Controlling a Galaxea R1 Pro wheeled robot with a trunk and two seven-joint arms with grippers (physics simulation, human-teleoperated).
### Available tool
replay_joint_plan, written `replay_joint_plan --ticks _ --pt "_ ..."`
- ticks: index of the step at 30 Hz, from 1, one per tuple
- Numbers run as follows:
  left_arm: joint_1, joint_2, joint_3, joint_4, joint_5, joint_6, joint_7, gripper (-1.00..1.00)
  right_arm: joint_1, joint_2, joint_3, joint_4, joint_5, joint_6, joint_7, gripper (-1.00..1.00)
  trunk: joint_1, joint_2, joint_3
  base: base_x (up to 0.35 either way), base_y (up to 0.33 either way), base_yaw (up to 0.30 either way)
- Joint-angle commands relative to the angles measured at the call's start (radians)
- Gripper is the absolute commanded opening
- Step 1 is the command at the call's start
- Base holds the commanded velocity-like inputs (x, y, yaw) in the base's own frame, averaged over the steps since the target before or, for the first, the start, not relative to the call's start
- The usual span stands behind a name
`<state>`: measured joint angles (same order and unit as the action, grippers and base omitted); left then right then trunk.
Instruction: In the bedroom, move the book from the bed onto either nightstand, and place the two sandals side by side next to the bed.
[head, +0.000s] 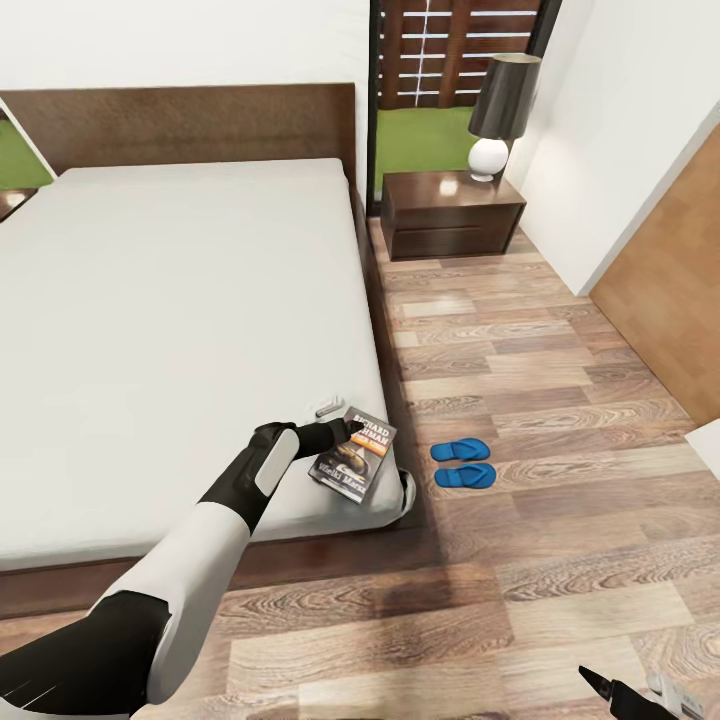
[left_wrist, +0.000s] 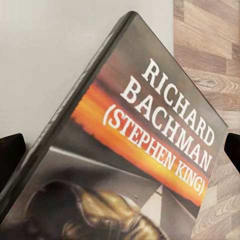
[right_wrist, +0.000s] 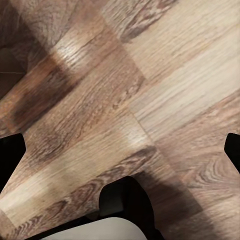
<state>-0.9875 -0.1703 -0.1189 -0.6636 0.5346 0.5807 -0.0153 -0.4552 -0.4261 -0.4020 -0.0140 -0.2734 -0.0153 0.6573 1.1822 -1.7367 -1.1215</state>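
Left claw open, fingers spread either side of the book, which lies at the bed corner right under it. Right claw open over bare floor. Sandals paired on floor just right of left claw; nightstand with lamp far beyond.

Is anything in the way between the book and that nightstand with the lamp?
Nothing visible blocks it. The book lies at the bed's corner, and bare floor runs to the nightstand. Its lamp takes the top's right part.
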Motion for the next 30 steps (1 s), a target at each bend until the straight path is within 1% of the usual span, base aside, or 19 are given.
replay_joint_plan --ticks 1,12,19,30 --pt "0.0 0.0 0.0 -0.001 -0.001 0.004 -0.002 1.0 -0.001 0.0 0.005 0.002 -0.009 -0.002 0.004 1.0 0.0 0.0 -0.001 -0.001 0.0 0.0" --pt "0.0 0.0 0.0 -0.001 0.0 0.004 -0.002 1.0 -0.001 -0.001 0.005 0.001 -0.009 -0.002 0.004 1.0 0.0 0.0 -0.001 -0.003 0.0 0.0" --pt "0.0 0.0 -0.001 -0.001 0.0 0.004 -0.002 1.0 -0.001 0.0 0.005 0.002 -0.009 -0.002 0.004 1.0 0.0 0.0 -0.001 -0.14 0.0 0.0" --pt "0.0 0.0 -0.001 -0.001 0.0 0.004 -0.002 1.0 -0.001 0.0 0.005 0.002 -0.009 -0.002 0.004 1.0 0.0 0.0 -0.001 -0.02 0.0 0.0"
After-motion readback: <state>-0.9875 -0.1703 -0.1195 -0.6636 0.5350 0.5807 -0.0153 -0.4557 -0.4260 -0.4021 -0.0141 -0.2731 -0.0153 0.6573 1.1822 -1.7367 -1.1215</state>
